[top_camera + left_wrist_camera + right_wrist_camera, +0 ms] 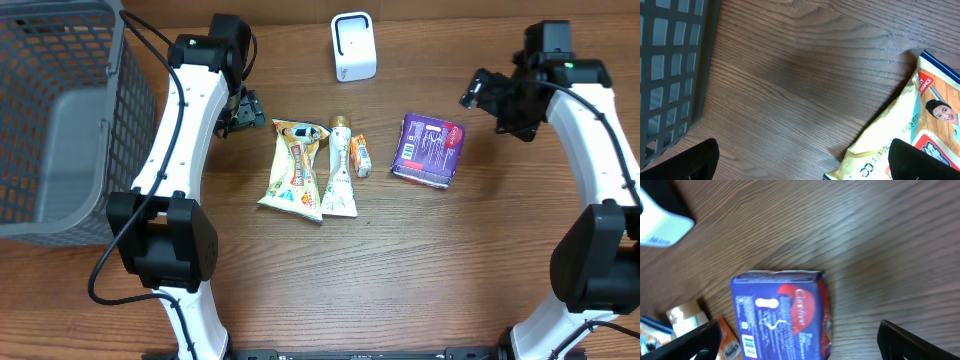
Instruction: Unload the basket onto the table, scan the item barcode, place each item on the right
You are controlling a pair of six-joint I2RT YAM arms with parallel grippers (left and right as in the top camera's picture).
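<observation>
A purple pack (429,149) lies right of centre, its barcode side up in the right wrist view (780,315). Left of it lie a small orange packet (360,156), a cream tube (340,170) and a yellow pouch (294,168). The white scanner (353,46) stands at the back. My right gripper (480,92) hovers open beyond the purple pack, which shows between its fingers (690,342) without touching them. Left of the pouch (900,135) my left gripper (243,113) is open over bare wood, holding nothing.
A grey mesh basket (50,120) fills the left end of the table and its wall (670,75) is close beside the left gripper. The scanner (660,225) and the tube's cap (685,315) show at the left edge of the right wrist view.
</observation>
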